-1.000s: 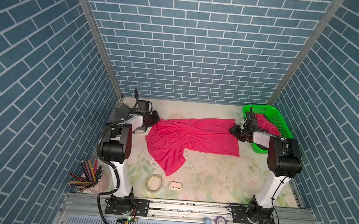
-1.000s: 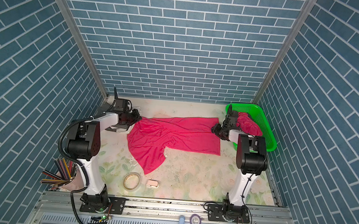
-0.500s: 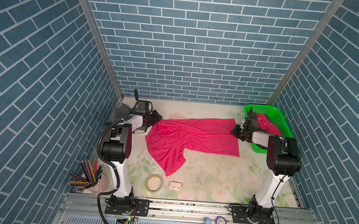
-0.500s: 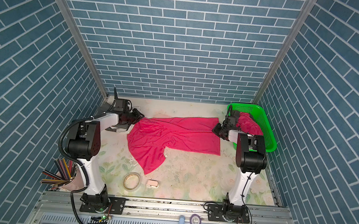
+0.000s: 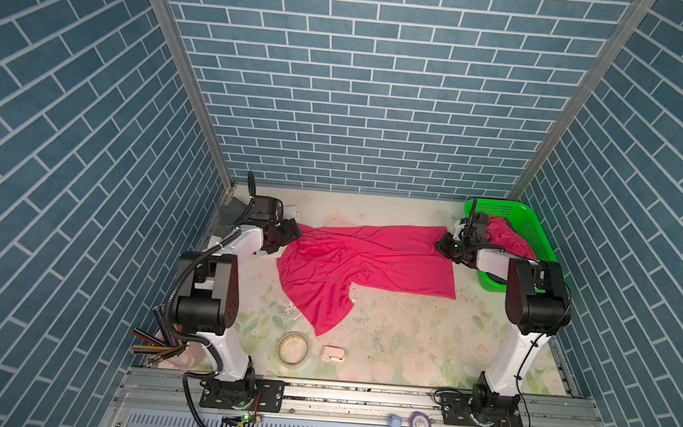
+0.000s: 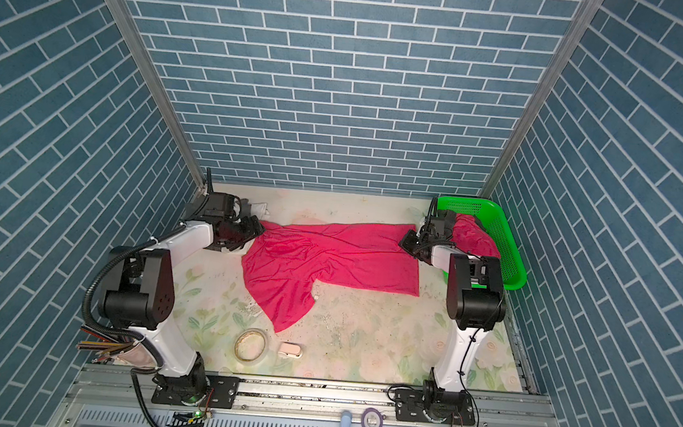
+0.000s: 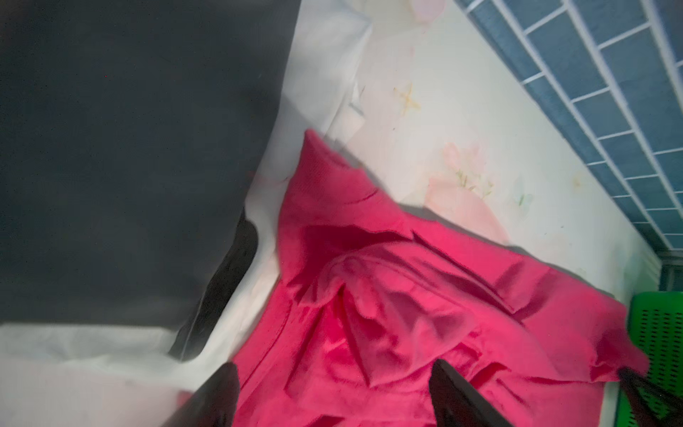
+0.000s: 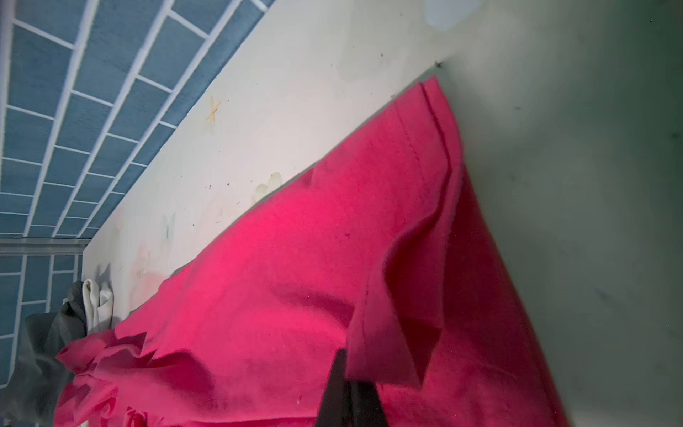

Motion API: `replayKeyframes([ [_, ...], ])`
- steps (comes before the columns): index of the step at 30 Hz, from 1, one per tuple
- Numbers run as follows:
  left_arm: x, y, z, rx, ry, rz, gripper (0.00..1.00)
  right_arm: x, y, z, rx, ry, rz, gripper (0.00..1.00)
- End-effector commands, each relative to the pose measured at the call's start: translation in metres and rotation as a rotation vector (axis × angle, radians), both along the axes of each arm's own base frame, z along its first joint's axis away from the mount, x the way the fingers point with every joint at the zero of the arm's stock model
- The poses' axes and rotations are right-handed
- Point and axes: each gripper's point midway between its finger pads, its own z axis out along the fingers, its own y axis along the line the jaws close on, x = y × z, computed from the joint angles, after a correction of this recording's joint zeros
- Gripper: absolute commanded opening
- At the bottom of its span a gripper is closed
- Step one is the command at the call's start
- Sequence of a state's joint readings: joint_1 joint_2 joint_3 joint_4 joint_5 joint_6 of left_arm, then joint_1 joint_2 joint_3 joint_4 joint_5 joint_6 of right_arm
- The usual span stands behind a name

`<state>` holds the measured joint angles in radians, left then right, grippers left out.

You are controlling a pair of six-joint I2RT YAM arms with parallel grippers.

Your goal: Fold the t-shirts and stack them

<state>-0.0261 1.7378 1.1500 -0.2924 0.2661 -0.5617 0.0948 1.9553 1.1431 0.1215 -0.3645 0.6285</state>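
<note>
With left hand (image 7: 332,366) spread apart just above the pink shirt (image 5: 369,262) lying across the desk (image 5: 405,332), and right hand (image 8: 347,364) pinched shut on its hem near the basket (image 5: 534,234), grab that end, then pull gently to smooth the wrinkles.

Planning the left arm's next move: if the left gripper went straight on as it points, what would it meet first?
Most likely the pink t-shirt: its bunched folds lie right ahead of the open left gripper, though depth is unclear.
</note>
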Motion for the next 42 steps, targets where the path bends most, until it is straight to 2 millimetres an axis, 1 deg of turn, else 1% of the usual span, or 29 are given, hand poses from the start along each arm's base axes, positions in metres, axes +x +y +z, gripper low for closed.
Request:
replayKeyframes([
  [1, -0.025, -0.006, -0.022, 0.078, 0.070, -0.057, 0.79, -0.001, 0.006, 0.015, 0.017, -0.038, 0.025, 0.00],
  [4, -0.027, -0.019, -0.035, 0.040, 0.091, -0.080, 0.74, -0.002, 0.008, 0.016, 0.028, -0.041, 0.033, 0.00],
  [6, -0.024, -0.022, -0.038, 0.046, 0.088, -0.079, 0.71, -0.003, 0.010, 0.016, 0.032, -0.041, 0.038, 0.00],
  [10, -0.009, -0.024, -0.039, 0.061, 0.061, -0.077, 0.64, -0.006, 0.011, 0.016, 0.036, -0.041, 0.043, 0.00],
  [13, 0.002, -0.029, -0.044, 0.055, 0.047, -0.090, 0.59, -0.008, 0.012, 0.015, 0.041, -0.039, 0.045, 0.00],
  [15, 0.009, -0.033, -0.048, 0.053, 0.040, -0.098, 0.58, -0.008, 0.012, 0.013, 0.044, -0.036, 0.048, 0.00],
  [22, 0.030, -0.042, -0.048, 0.047, -0.018, -0.111, 0.58, -0.008, 0.014, 0.010, 0.052, -0.031, 0.055, 0.00],
  [26, 0.036, -0.039, -0.046, 0.075, -0.036, -0.104, 0.58, -0.010, 0.015, 0.009, 0.055, -0.028, 0.058, 0.00],
  [29, 0.039, -0.037, -0.052, 0.093, -0.027, -0.106, 0.58, -0.010, 0.015, 0.011, 0.059, -0.032, 0.059, 0.00],
  [31, 0.040, -0.037, -0.056, 0.093, -0.021, -0.107, 0.53, -0.011, 0.016, 0.012, 0.064, -0.034, 0.060, 0.00],
  [35, 0.045, -0.039, -0.055, 0.087, -0.046, -0.104, 0.36, -0.012, 0.017, 0.013, 0.071, -0.036, 0.061, 0.00],
  [39, 0.053, -0.042, -0.051, 0.093, -0.070, -0.110, 0.31, -0.013, 0.017, 0.014, 0.072, -0.037, 0.062, 0.00],
  [42, 0.060, -0.046, -0.047, 0.084, -0.090, -0.110, 0.20, -0.014, 0.016, 0.015, 0.072, -0.039, 0.061, 0.00],
])
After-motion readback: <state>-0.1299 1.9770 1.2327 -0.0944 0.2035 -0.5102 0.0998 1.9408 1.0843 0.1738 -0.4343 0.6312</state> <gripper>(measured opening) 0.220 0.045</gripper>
